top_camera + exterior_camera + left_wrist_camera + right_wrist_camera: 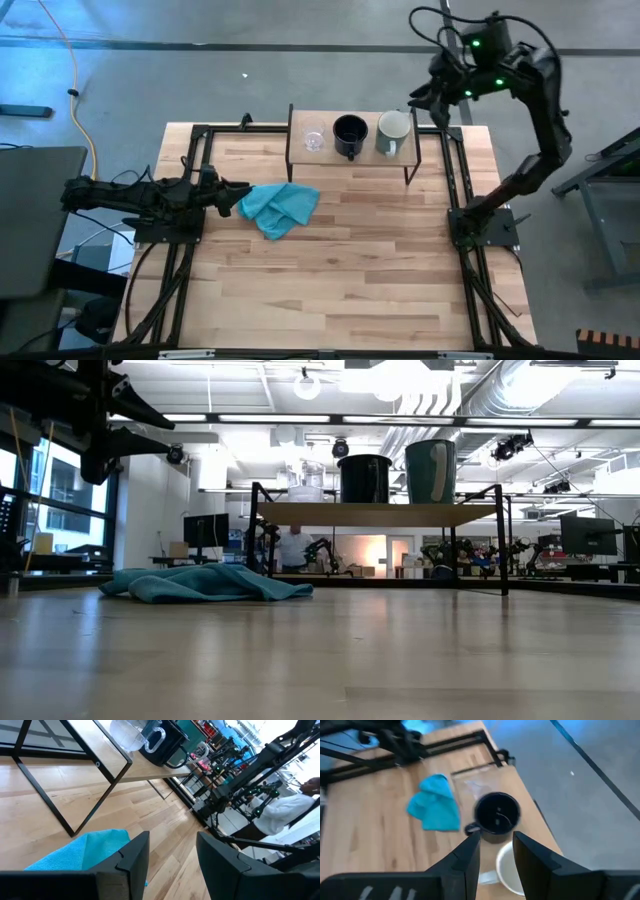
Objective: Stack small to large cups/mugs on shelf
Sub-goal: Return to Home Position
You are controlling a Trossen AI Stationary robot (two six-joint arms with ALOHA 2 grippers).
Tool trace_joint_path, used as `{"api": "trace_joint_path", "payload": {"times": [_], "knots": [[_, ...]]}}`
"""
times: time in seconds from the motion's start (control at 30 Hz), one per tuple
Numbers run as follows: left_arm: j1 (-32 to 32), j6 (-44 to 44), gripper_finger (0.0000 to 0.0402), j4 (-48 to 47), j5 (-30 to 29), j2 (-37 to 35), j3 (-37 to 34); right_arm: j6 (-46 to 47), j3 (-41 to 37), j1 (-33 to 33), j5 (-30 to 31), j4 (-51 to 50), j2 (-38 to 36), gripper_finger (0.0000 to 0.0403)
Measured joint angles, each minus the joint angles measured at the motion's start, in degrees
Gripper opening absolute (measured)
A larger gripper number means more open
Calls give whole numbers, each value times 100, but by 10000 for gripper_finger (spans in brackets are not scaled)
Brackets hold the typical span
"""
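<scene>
If regripping, take mugs (349,134) by handles, glass cup (314,139) gently: likely fragile, slick. Found jaws apart: left gripper (240,198) near cloth (282,208), right gripper (425,103) beside shelf (370,152).

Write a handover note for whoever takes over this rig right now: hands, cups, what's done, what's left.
Left hand: open, empty, raised over the table on its left side, next to the teal cloth.
Right hand: open, empty, raised above the right end of the shelf.
On the shelf: glass cup, black mug and pale mug stand in a row, small to large.
Done: all three are on the shelf.
Left: probably only bringing the right arm home.
</scene>
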Motion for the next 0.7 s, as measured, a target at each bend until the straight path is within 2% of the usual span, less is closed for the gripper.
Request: {"api": "trace_joint_path", "payload": {"times": [0.17, 0.43, 0.7], "knots": [[-1, -11, 152, 2, 17, 0, 0, 73, -5, 168, -447, 128, -351, 108], [0, -35, 152, 4, 17, 0, 0, 389, -7, 846, -449, 642, -897, 108], [0, -37, 152, 4, 17, 0, 0, 671, -9, 1482, -254, 679, -1181, 108]]}}
